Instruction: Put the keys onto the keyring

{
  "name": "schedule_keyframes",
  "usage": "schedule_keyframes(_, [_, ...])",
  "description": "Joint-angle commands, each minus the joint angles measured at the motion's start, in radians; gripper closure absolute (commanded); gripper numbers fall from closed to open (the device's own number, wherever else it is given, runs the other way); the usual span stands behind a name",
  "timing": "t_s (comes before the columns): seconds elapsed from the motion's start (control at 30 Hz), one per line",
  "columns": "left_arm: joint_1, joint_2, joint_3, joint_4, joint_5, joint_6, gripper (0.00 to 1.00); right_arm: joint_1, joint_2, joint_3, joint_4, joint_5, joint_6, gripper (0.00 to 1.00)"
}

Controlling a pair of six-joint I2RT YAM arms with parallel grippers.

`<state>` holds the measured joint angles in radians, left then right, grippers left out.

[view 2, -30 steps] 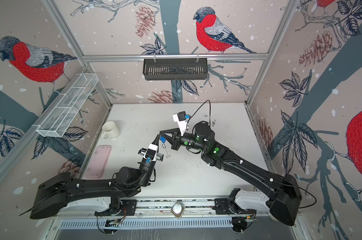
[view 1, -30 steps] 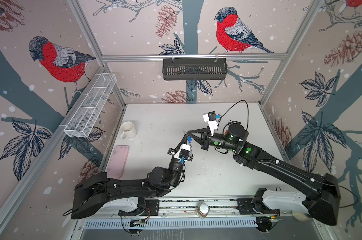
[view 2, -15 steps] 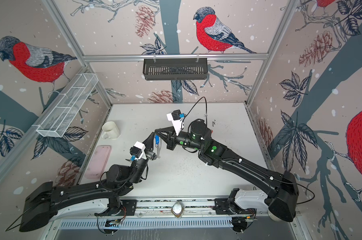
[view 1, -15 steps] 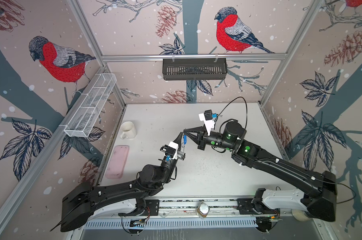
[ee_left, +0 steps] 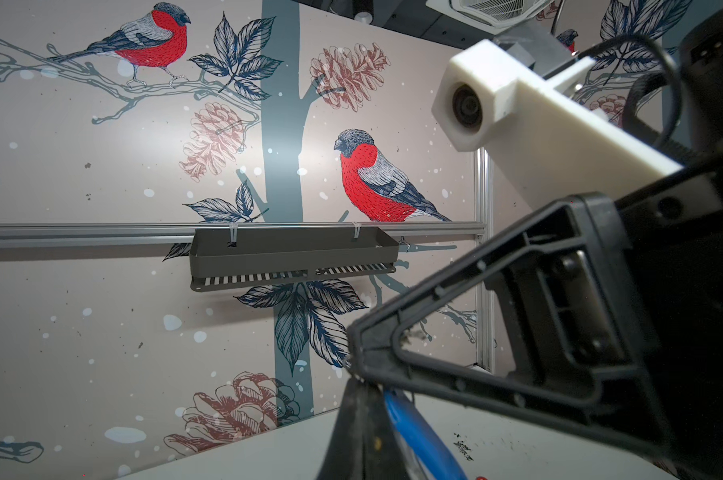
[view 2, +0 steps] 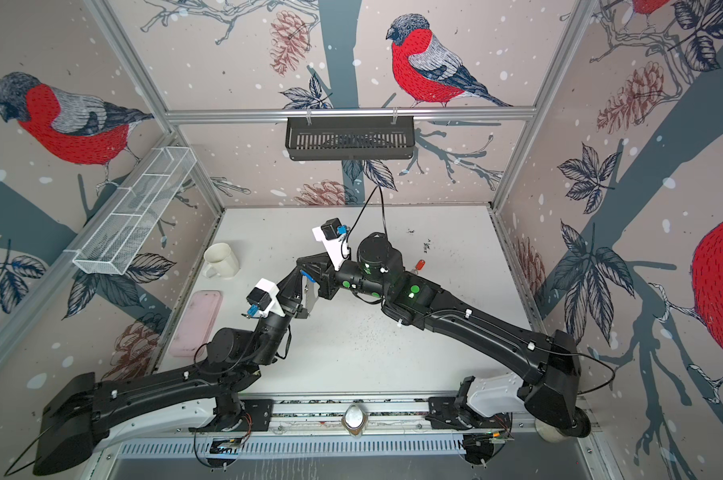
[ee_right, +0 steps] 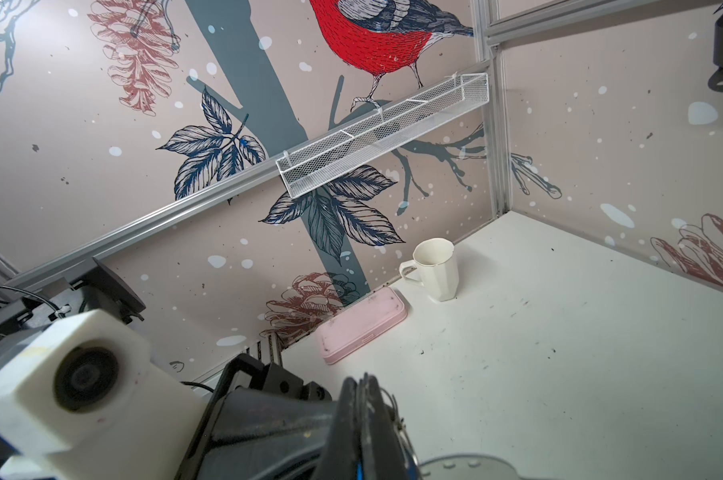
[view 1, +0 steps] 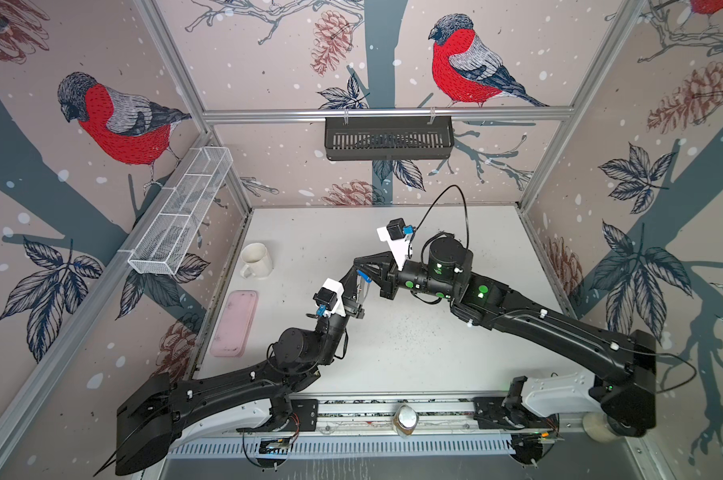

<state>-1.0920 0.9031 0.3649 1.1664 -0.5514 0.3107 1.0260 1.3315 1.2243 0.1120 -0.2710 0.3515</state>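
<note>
Handover in mid-air, by my reading: right gripper (ee_right: 362, 386) and left gripper (ee_left: 360, 390) were tip to tip above table (view 1: 414, 353) centre. Right jaws were shut on blue tag (view 1: 362, 274) of keys (view 2: 310, 297), silver key hanging below. Left jaws were shut too; what they pinched, could not tell. Red tag (view 2: 420, 264) lay on table behind right arm. Keyring not made out in any view. Next move called for single firm grip, then finding keyring and lining key up with loop.
</note>
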Motion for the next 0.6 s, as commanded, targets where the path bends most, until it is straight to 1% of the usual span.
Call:
schedule_keyframes(0.0, [0.005, -0.008, -0.007, -0.01, 0.087, -0.048, 1.0, 0.018, 0.013, 0.017, -0.046, -0.055, -0.022, 1.0])
schedule_keyframes(0.2, [0.036, -0.023, -0.014, -0.011, 0.112, -0.137, 1.0, 0.029, 0.03, 0.054, -0.101, -0.025, -0.053, 1.0])
schedule_keyframes(0.4, [0.048, -0.011, -0.019, 0.018, 0.121, -0.167, 1.0, 0.034, 0.052, 0.101, -0.16, -0.018, -0.091, 1.0])
schedule_keyframes(0.57, [0.09, -0.013, -0.035, 0.048, 0.17, -0.23, 1.0, 0.032, 0.061, 0.126, -0.185, -0.016, -0.107, 1.0])
